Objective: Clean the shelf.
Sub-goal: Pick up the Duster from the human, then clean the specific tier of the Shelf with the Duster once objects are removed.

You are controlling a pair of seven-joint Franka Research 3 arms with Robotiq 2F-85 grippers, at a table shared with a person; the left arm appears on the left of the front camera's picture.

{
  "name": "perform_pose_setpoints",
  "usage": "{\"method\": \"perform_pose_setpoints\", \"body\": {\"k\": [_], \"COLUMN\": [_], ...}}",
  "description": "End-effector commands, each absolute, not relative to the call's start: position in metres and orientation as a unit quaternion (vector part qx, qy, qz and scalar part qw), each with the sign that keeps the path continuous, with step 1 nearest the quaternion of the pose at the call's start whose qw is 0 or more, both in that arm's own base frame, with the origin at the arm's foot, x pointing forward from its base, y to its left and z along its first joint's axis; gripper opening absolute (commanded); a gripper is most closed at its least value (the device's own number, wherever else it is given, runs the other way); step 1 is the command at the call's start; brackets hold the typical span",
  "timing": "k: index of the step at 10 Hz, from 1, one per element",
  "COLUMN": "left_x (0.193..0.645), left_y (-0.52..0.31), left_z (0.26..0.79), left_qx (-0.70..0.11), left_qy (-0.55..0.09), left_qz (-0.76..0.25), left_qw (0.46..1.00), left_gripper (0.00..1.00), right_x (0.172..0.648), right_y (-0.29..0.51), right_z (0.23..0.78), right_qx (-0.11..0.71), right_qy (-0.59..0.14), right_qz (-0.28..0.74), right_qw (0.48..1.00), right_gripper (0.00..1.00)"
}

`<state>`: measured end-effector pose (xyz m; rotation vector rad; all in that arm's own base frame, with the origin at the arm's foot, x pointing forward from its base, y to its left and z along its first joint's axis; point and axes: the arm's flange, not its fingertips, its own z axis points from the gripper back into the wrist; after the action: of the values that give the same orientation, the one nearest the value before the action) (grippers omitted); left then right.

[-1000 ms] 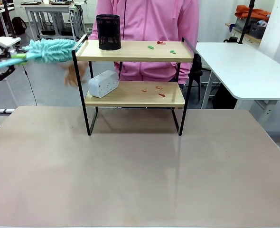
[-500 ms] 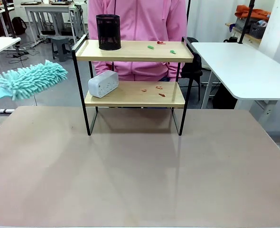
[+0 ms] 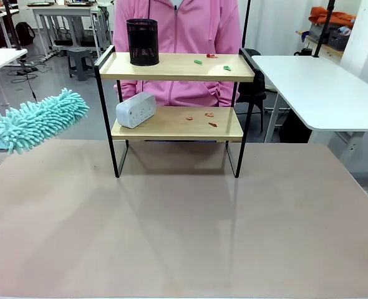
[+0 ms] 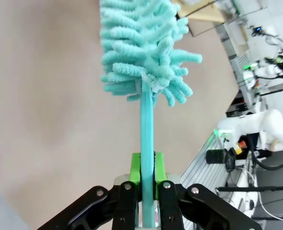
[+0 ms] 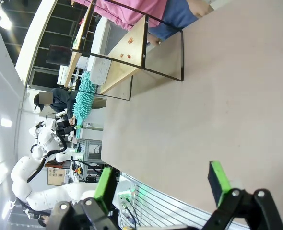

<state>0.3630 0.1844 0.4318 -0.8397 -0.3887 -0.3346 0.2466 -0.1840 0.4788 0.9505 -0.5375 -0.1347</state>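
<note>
Approach step, as judged: sweeping not begun. Teal fluffy microfibre duster [image 3: 39,121] w/ thin teal handle at left edge of front view, mid height, well apart from the two-tier shelf [image 3: 178,67] of light wooden boards on a thin black metal frame. Left gripper [image 4: 147,168] clamped tight on the duster handle, green pads either side, at bottom centre of left wrist view. Right gripper [image 5: 162,183] w/ fingers spread wide, holding nothing, above bare beige table [image 3: 184,237].

Shelf at upper centre of front view, upright on its legs at far part of table, person in pink top [image 3: 178,25] just behind. Long axis left–right across frame, open front toward camera, raised rails at both short ends. Duster axis slanted: handle lower left, head tip up-right toward shelf's left end.

Next, probably: carry head right and up over left rail, level it along top board, sweep small red and green scraps [image 3: 210,59] off, steering round black mesh pen cup [image 3: 142,42] at top left. Then lower board, past white socket block [image 3: 135,110].
</note>
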Motion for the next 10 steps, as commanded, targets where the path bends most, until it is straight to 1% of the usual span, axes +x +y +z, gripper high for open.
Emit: {"method": "perform_pose_setpoints", "body": {"k": [1, 10], "left_x": [0.3705, 0.3705], "left_y": [0.1856, 0.1856], "left_z": [0.4355, 0.4355], "left_qx": [-0.419, -0.419], "left_qy": [-0.201, -0.201], "left_qz": [-0.135, -0.135], "left_qw": [0.875, 0.875], "left_gripper": [0.00, 0.00], "right_x": [0.2495, 0.2495], "right_y": [-0.1842, -0.1842], "right_z": [0.4812, 0.4812], "right_qx": [0.455, 0.455], "right_qy": [-0.267, -0.267], "right_qz": [-0.055, -0.055], "right_qw": [0.848, 0.848], "right_gripper": [1.00, 1.00]}}
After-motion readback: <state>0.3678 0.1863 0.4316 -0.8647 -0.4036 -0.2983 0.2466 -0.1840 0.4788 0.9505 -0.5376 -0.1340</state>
